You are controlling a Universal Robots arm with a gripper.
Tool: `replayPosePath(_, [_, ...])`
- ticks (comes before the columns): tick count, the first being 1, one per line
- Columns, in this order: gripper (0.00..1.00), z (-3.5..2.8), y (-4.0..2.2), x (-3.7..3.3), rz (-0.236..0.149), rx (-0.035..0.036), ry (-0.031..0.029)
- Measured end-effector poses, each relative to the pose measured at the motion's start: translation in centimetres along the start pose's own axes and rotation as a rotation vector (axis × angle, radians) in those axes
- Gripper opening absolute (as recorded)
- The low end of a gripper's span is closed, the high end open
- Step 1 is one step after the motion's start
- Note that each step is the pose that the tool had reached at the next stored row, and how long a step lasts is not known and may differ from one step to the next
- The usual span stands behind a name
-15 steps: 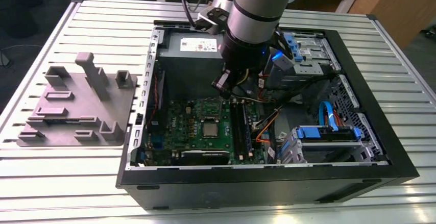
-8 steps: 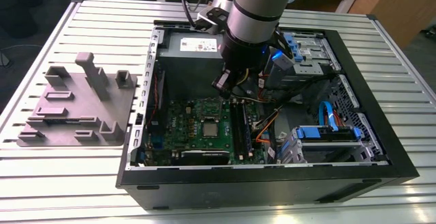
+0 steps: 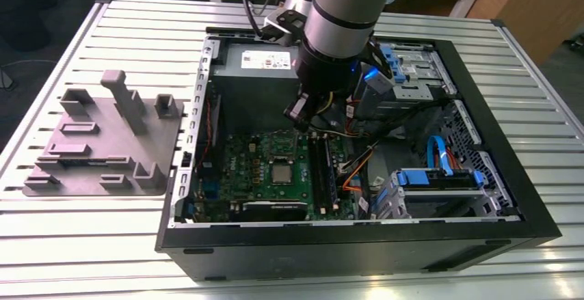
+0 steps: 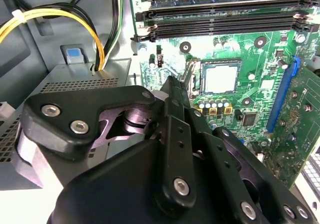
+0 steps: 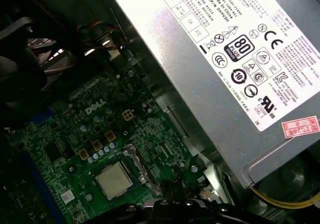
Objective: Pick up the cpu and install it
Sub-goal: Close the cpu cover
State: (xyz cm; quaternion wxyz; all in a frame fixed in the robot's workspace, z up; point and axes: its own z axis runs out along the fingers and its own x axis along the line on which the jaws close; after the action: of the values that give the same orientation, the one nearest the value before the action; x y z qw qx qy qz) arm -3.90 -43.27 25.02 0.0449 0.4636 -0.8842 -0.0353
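Exterior view: the black gripper [image 3: 302,117] is held above the green motherboard [image 3: 264,173] inside the open black computer case [image 3: 365,245]; whether its fingers are parted or closed cannot be told. The small square silver-topped cpu [image 3: 281,173] is seated in its socket, apart from the gripper, as seen in both wrist views [image 4: 220,78] [image 5: 114,180]. The grey power-supply box [image 5: 225,58] is mounted beside the board.

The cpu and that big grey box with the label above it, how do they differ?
The cpu is a small flat square with a plain silver-grey top; the power-supply box is far larger and bulky, with a label full of symbols. The cpu sits on the green motherboard; the power-supply box sits along the board's edge, with yellow wires leaving it. Both have grey metal surfaces and sit inside the computer case.
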Motion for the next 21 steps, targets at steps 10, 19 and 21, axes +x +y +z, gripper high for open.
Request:
replayPosePath(10, [0.10,-0.08,-0.07,0.12,-0.002,-0.0024,-0.0032])
replayPosePath(19, [0.10,-0.12,-0.18,0.28,-0.007,-0.0033,-0.0045])
replayPosePath(21, [0.10,-0.12,-0.18,0.28,-0.008,-0.0036,-0.0048])
